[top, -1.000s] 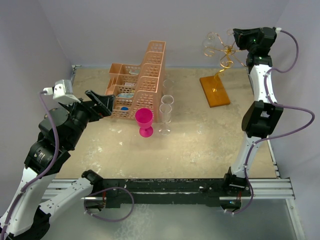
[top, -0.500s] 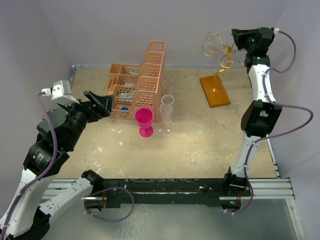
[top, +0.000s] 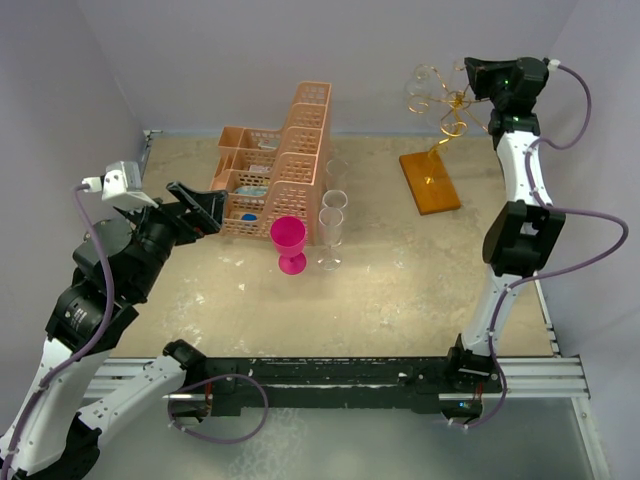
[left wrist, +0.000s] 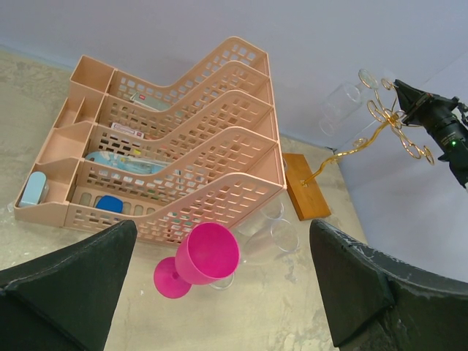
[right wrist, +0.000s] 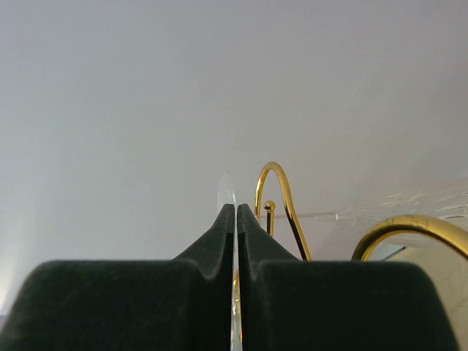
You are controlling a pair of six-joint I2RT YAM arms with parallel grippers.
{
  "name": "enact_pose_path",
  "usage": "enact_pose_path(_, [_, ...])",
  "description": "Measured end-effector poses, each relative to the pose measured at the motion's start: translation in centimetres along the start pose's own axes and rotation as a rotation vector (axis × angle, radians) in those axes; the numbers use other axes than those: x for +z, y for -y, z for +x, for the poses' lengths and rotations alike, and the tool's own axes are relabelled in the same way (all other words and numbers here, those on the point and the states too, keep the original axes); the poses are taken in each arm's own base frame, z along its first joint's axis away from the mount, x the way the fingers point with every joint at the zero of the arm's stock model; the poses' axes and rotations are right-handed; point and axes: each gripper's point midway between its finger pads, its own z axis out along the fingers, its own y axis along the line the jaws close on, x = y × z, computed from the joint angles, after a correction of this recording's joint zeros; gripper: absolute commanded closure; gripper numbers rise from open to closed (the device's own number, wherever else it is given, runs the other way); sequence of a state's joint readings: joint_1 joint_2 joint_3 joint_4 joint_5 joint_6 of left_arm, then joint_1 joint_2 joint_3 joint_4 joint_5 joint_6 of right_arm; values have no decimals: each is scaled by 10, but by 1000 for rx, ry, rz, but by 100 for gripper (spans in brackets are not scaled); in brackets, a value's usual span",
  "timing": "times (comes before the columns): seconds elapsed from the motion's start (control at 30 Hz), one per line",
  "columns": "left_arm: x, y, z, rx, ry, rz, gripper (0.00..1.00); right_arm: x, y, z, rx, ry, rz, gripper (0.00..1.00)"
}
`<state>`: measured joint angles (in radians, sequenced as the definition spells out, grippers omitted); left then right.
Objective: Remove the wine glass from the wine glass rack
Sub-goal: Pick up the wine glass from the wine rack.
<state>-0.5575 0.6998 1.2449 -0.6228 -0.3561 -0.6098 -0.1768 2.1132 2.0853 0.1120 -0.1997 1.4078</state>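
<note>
Gold wire rack stands far right, and we see almost nothing changed from a moment ago: the right gripper stays at its curled top. Only the right wrist view shows its jaws clamped on the thin edge of the wine glass, which hangs clear and faint there. The left gripper, near left, holds its jaws wide apart.

text: none I can read | labels: small items in peach basket, far left of bench, print too tiny for me | numbers, signs: none legible
</note>
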Motion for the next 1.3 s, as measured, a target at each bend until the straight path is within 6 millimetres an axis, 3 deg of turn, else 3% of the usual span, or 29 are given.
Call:
enact_pose_path(1.07, [-2,0,-1,0,4,2,1,-3,5,-27,3,149,87,100])
enact_pose_path(1.3, [-2,0,-1,0,5,3,1,-14,-12,-31,2,158,63,100])
